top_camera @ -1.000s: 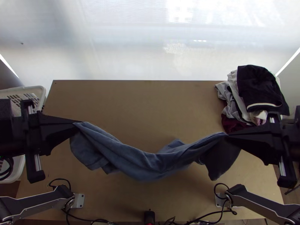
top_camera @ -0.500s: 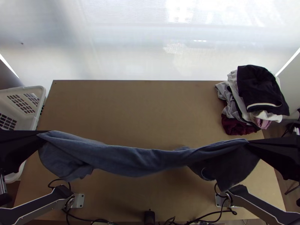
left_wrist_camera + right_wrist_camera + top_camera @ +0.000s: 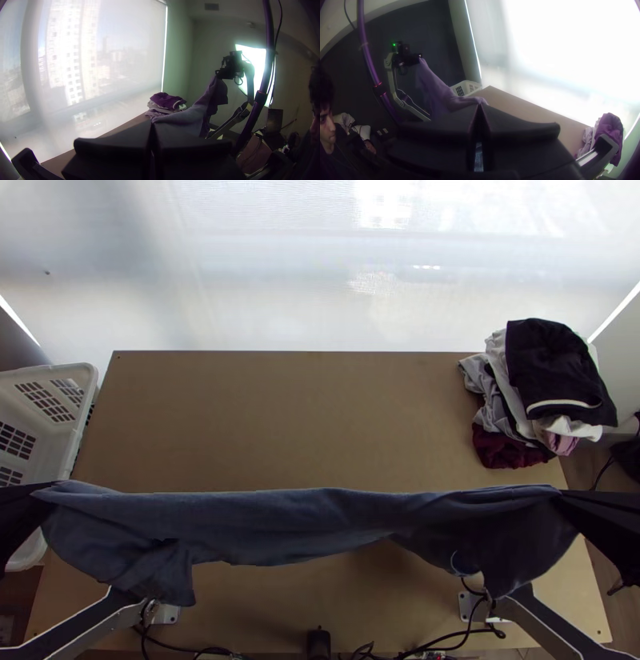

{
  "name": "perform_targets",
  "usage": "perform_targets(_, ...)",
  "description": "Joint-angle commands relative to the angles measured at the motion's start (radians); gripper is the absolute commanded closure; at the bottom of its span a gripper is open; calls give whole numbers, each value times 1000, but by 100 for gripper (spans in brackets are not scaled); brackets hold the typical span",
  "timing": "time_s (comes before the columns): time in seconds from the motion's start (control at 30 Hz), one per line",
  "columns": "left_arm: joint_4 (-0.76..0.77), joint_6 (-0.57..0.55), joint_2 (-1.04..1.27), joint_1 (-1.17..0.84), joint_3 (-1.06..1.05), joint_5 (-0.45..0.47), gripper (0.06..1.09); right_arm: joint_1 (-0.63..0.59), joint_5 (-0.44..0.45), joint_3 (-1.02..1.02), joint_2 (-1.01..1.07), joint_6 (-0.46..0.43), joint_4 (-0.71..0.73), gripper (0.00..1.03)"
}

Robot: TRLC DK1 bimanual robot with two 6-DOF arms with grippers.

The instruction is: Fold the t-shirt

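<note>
Blue and softly creased, the t-shirt (image 3: 272, 524) is stretched crosswise in the top view, held up over the near part of the worktop (image 3: 296, 420). Its upper edge runs nearly straight between the left end effector (image 3: 50, 492) and the right end effector (image 3: 562, 494), each clenched on one end. Loose folds droop below both ends, reaching in front of the arms' links. A white basket (image 3: 48, 372) stands beside the worktop at the left, and a pile of clothes (image 3: 560, 372) lies at the far right corner: a black garment with pale trim on top, grey and white ones under it, dark red at the bottom.

Left wrist view: the left end effector (image 3: 152, 123) has its fingers (image 3: 113, 143) pressed together at the tips on the t-shirt, which slants off to the raised right end effector. The pile is beyond the fingers.

Right wrist view: the right end effector (image 3: 480, 105) pinches the cloth at its fingertips; the t-shirt extends to the left end effector, with the basket behind it.
</note>
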Motion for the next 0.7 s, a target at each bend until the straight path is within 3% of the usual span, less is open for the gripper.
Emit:
perform_targets(0.0, 21, -1, -54, 115, 2, 32, 105, -89, -42, 64, 8, -1, -3, 100)
perform_targets(0.27, 18, -1, -118, 121, -2, 31, 105, -153, -104, 73, -25, -3, 10, 100)
perform_targets(0.67, 18, -2, -221, 185, -97, 35, 105, -189, -101, 22, -98, -6, 14, 100)
